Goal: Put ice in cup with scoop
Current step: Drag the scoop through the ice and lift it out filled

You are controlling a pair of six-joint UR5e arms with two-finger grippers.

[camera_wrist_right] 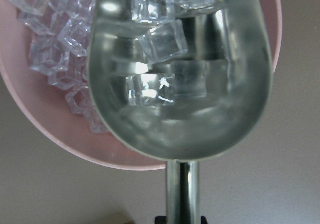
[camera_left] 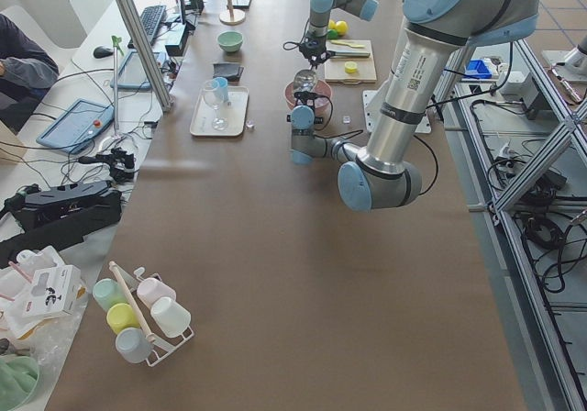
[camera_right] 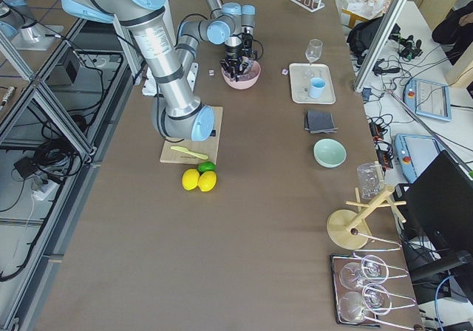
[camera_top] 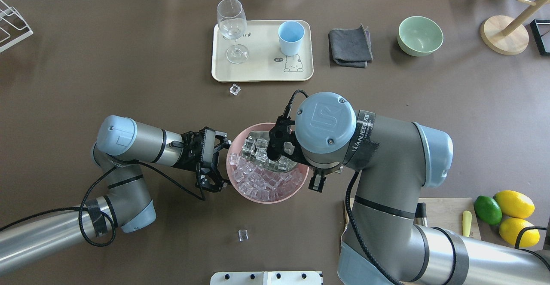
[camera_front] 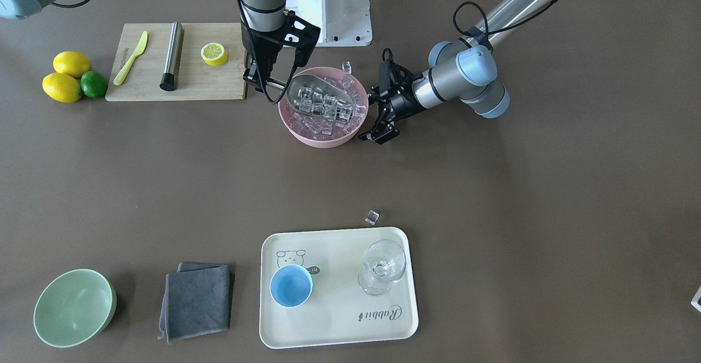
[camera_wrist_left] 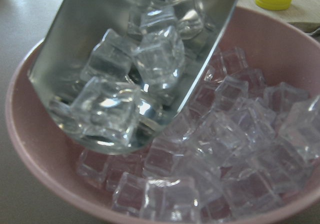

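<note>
Scoop [camera_front: 306, 92] full of ice [camera_front: 324, 105] hangs clamped in the right gripper [camera_front: 262, 81], cup [camera_front: 291, 286] well ahead on the tray [camera_front: 339, 319], left gripper [camera_top: 222, 161] spread wide.

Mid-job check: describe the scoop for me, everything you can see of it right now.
The scoop is shiny steel, with a rounded open trough and a short, straight cylindrical handle. The right gripper is shut on the handle. The trough sits over the pink bowl, open side up, and carries several clear ice cubes. Whether its front lip touches the ice below, I cannot tell.
</note>
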